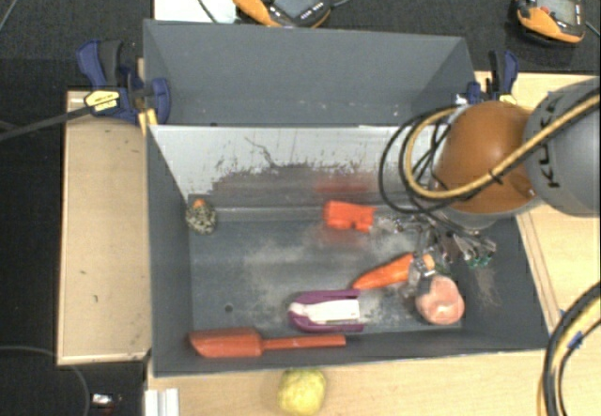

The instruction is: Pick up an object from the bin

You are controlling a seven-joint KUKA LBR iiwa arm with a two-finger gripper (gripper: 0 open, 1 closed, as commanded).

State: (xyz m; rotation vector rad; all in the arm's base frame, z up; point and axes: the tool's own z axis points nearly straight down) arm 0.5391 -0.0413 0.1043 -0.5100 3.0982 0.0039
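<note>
My gripper (430, 259) hangs low in the right part of the bin, under the orange cover. It is just above the thick right end of an orange carrot (383, 274), which lies slanted on the floor. A pink rounded lump (439, 302) rests right below the gripper, close to the carrot's end. The gripper's tip is partly hidden, and I cannot tell whether it touches the carrot. A purple and white oblong thing (327, 309) lies to the left of the pink lump.
An orange block (347, 215) sits near the back wall. A small speckled ball (199, 216) lies in the back left corner. A red-orange flat tool with a long handle (265, 343) lies along the front wall. The arm enters from the right.
</note>
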